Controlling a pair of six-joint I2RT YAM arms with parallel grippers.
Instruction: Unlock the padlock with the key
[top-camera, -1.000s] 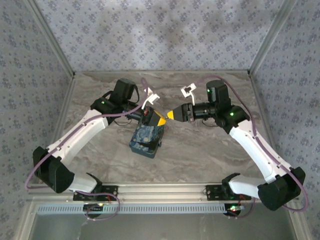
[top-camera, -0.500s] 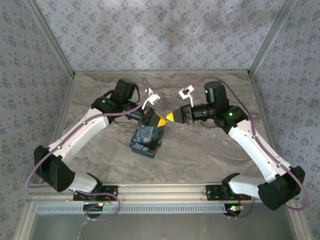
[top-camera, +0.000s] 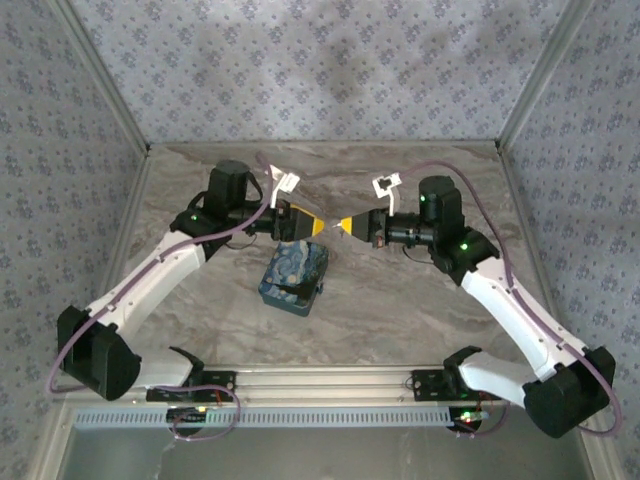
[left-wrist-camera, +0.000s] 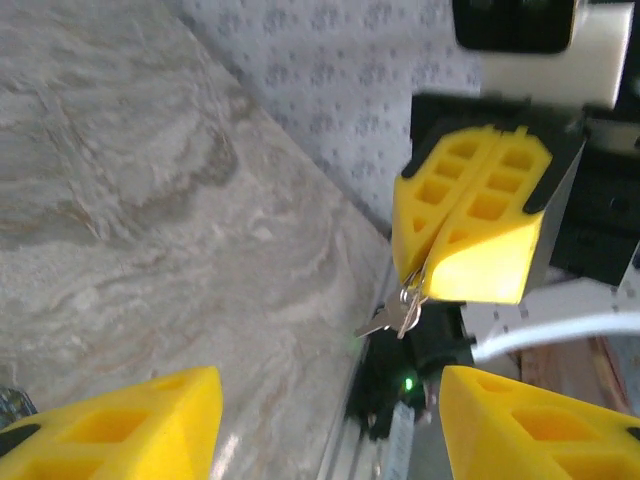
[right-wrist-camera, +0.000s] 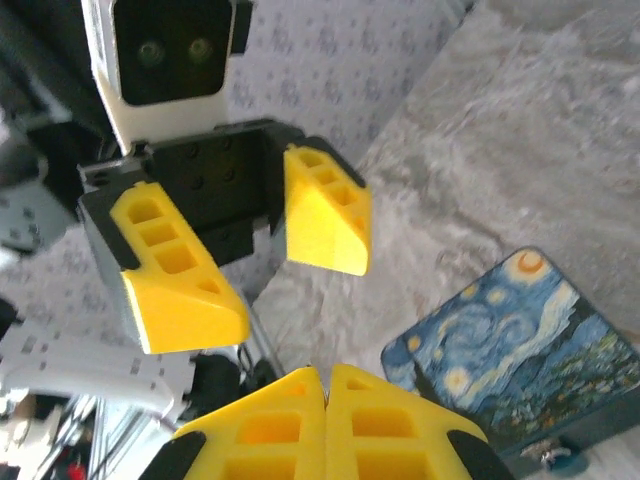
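My right gripper (top-camera: 344, 225) is shut on the key (left-wrist-camera: 398, 316). The small silver key hangs on its ring from the pinched yellow fingertips (left-wrist-camera: 470, 250). In its own wrist view the right gripper (right-wrist-camera: 326, 376) shows no gap between the fingers. My left gripper (left-wrist-camera: 325, 430) faces it a short way off, open, with nothing between its fingers (right-wrist-camera: 325, 212). Both grippers hover tip to tip above the table, the left gripper (top-camera: 314, 228) to the left of the right one. I cannot make out the padlock; a small metal bit (right-wrist-camera: 548, 456) shows at the case's edge.
A blue case (top-camera: 293, 277) printed with a starry night painting lies on the marble table (top-camera: 400, 300), just below and in front of the two grippers. Patterned walls (top-camera: 320, 70) enclose the table at the back and sides.
The left gripper has opened and drawn back a little to the left. The right gripper, slightly open a second ago, has shut and now holds the key alone.
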